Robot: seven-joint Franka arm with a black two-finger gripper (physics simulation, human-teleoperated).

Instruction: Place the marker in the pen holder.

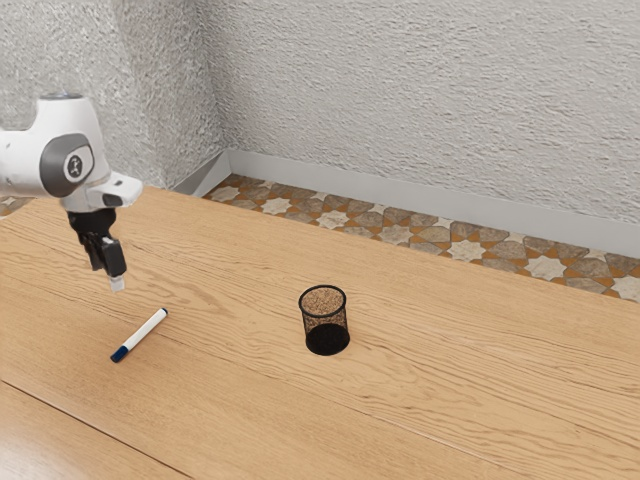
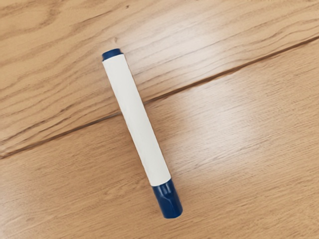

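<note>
Hanging wide and empty, our claw [image 1: 107, 275] sits above and near the marker [image 1: 140, 335], flat on the desk [image 1: 470, 370]; its long axis seems to cross our closing direction, so we should pinch across its middle.

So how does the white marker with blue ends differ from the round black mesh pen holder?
The white marker with blue ends lies on its side, while the round black mesh pen holder stands upright. The marker is slim and mostly white; the holder is wider and all black. The marker's barrel looks solid, but the holder's wall is see-through mesh. Both rest on the wooden table.
</note>
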